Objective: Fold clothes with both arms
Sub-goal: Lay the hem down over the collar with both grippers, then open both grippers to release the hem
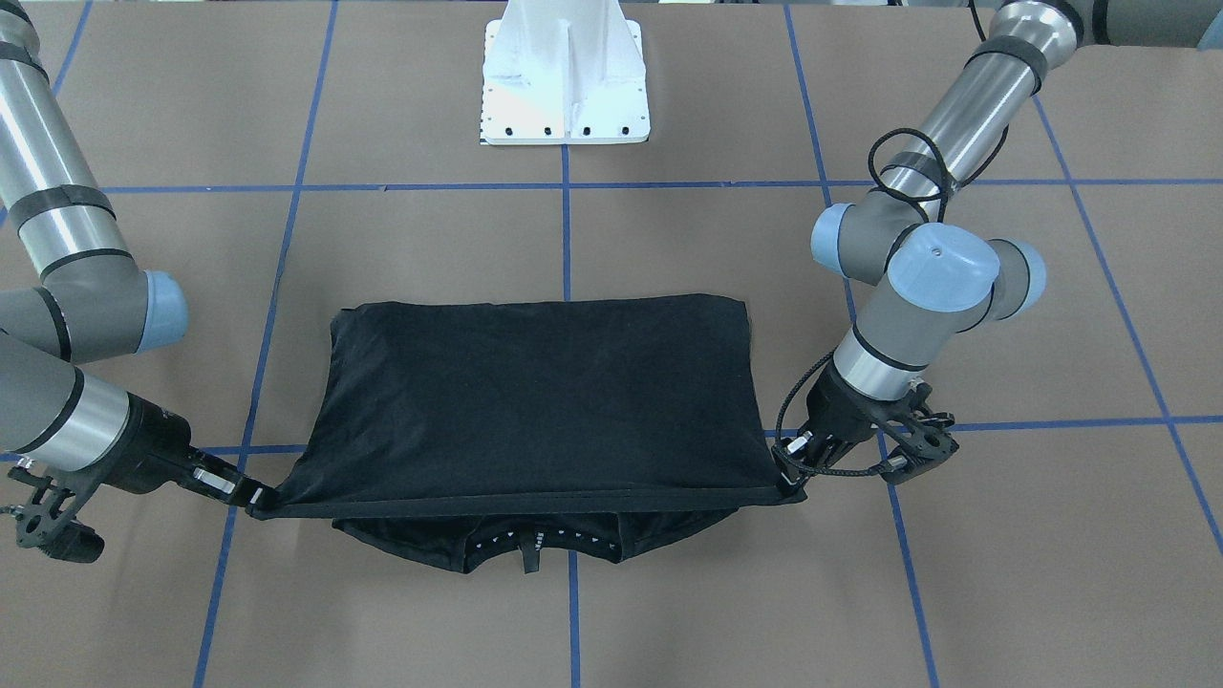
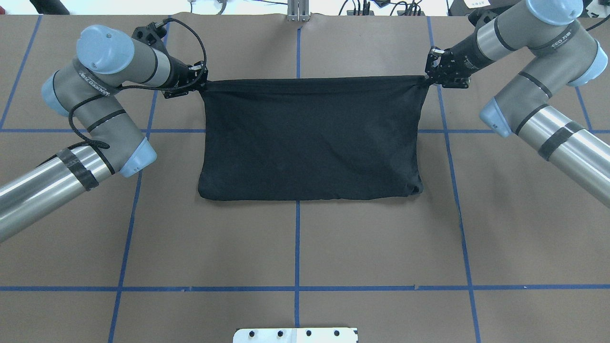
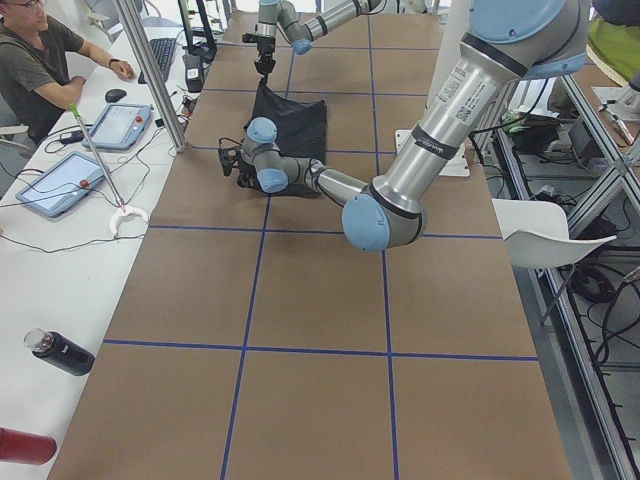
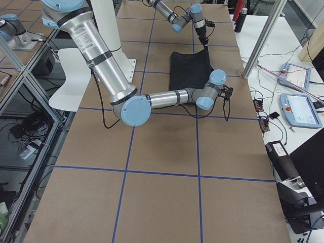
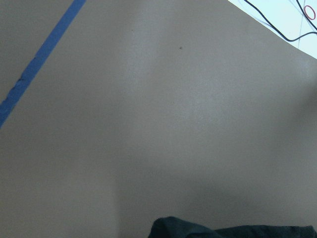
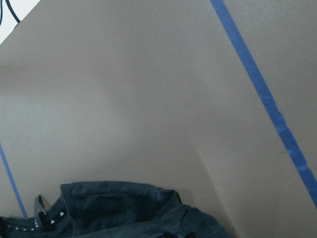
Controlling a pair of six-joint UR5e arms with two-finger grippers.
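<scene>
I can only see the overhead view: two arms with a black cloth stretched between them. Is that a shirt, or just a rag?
Observer: A shirt. The front-facing camera shows its collar, with a small neck tag, poking out beneath the stretched edge.
Visitor: Is that edge flat on the table?
Observer: No. The side cameras show the left hand and right hand holding it up, so the cloth slopes down from them.
Visitor: Anyone around?
Observer: Yes, a person sits at a white desk beside the table.
</scene>
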